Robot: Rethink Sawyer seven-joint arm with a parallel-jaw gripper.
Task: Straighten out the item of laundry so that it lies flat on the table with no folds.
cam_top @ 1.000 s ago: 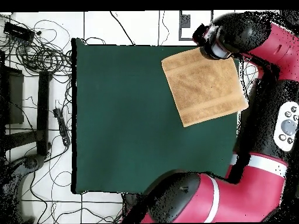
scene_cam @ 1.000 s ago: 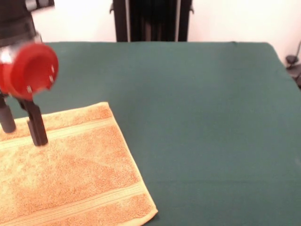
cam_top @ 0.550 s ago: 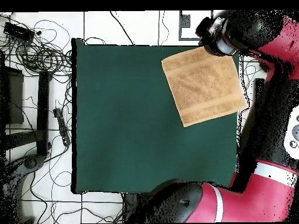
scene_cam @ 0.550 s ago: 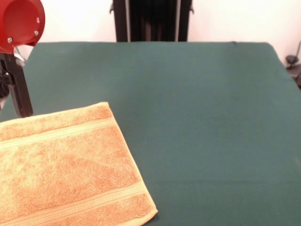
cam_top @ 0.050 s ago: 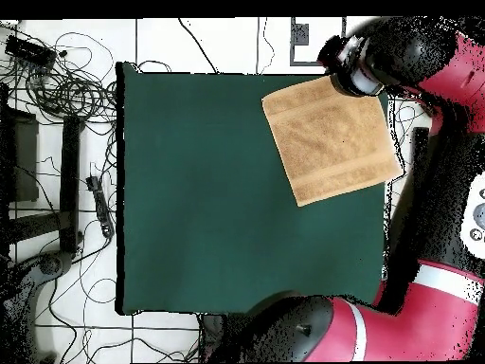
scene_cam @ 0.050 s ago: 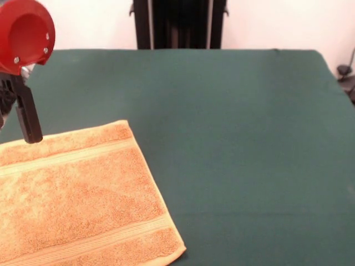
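We saw the gripper (scene_cam @ 0.050 s ago: 22,130) poised at the hand towel's (scene_cam @ 0.050 s ago: 77,194) far edge, holding nothing; whether its fingers were parted, we could not tell.

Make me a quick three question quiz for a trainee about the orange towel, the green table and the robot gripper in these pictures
1. True or false: the towel lies crumpled in a heap.
2. Overhead, the towel sits on the table at: A) its middle, B) a corner, C) hanging wholly off.
3. Fill in: the visible black finger of the gripper hangs near the towel's ____ edge in the front view.

Key
1. False; it lies spread flat, with no folds showing.
2. B, with one towel corner slightly past the table edge.
3. Far.
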